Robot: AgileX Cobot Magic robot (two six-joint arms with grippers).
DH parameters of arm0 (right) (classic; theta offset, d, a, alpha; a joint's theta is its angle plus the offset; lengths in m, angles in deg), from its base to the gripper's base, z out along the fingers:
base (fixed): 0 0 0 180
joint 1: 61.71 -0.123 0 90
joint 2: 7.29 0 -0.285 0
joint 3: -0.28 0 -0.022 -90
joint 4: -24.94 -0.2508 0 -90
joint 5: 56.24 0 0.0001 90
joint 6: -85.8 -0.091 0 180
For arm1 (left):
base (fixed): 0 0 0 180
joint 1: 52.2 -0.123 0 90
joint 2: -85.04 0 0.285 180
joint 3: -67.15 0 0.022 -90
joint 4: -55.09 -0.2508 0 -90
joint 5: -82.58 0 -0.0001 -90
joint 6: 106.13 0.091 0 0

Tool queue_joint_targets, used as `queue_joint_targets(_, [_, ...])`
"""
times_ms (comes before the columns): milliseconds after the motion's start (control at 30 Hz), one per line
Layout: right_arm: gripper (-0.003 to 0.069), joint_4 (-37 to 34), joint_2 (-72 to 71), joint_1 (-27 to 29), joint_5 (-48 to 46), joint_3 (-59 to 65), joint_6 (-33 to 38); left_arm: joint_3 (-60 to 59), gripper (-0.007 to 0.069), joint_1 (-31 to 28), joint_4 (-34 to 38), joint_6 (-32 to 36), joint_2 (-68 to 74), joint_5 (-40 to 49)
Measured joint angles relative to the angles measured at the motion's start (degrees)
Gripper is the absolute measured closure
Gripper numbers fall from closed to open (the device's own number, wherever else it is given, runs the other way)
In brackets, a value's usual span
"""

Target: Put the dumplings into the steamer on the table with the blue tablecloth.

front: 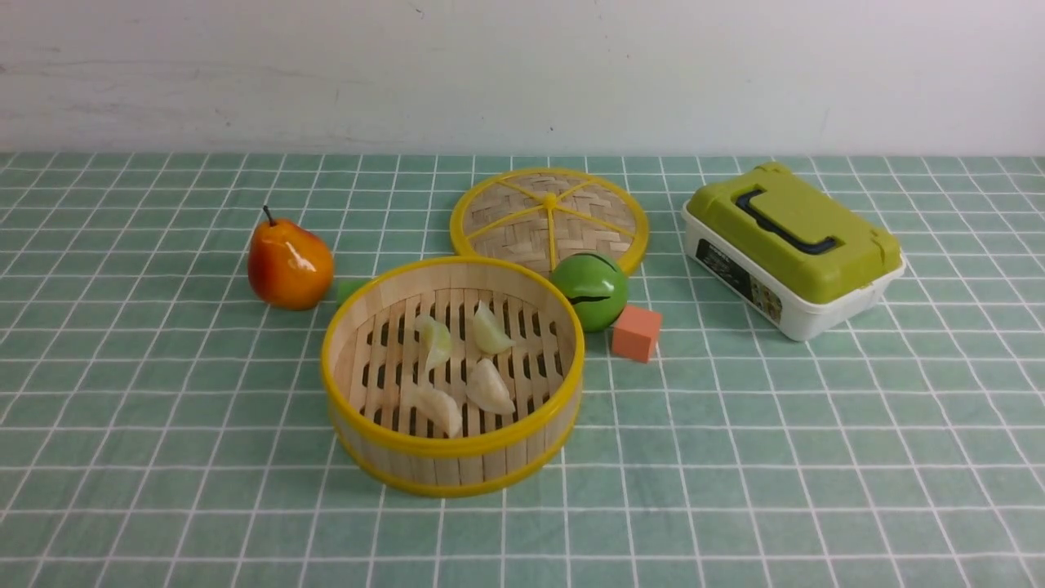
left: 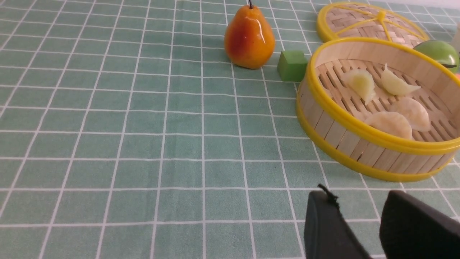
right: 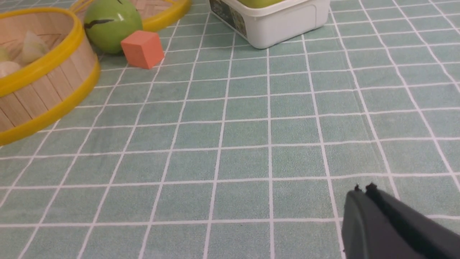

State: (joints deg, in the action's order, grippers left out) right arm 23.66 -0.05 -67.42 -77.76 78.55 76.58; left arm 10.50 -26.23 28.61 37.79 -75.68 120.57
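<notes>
The round bamboo steamer (front: 454,447) stands on the blue tablecloth (front: 735,457) in the middle of the table. Several pale dumplings (front: 488,386) lie on its slatted floor, and they also show in the left wrist view as dumplings (left: 390,122) inside the steamer (left: 337,133). Neither arm appears in the front view. My left gripper (left: 357,194) hovers over bare cloth well short of the steamer's near wall, open, with nothing between its fingers. My right gripper (right: 363,189) is shut and empty over bare cloth, well away from the steamer (right: 43,86).
A pear (front: 289,263) and a small green cube (front: 349,290) sit left of the steamer. Behind it lie the woven lid (front: 549,216), a green ball (front: 589,290) and an orange cube (front: 636,332). A white box with a green lid (front: 792,245) stands at the right.
</notes>
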Motion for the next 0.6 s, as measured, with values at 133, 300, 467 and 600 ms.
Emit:
queue_joint_targets(133, [0.0672, 0.0, 0.0, 0.0, 0.0, 0.0, 0.0, 0.0, 0.0393, 0.0, 0.0, 0.0, 0.0, 0.0])
queue_joint_targets(300, [0.0669, 0.0, 0.0, 0.0, 0.0, 0.0, 0.0, -0.1, 0.0389, 0.0, 0.0, 0.0, 0.0, -0.1])
queue_joint_targets(467, [0.0662, 0.0, 0.0, 0.1, 0.0, 0.0, 0.0, -3.3, 0.039, -0.9, -2.9, 0.0, -3.5, -1.8])
queue_joint_targets(600, [0.066, -0.1, 0.0, 0.1, 0.0, 0.0, 0.0, -7.6, 0.0391, -6.1, -7.9, -1.1, -11.2, -5.8])
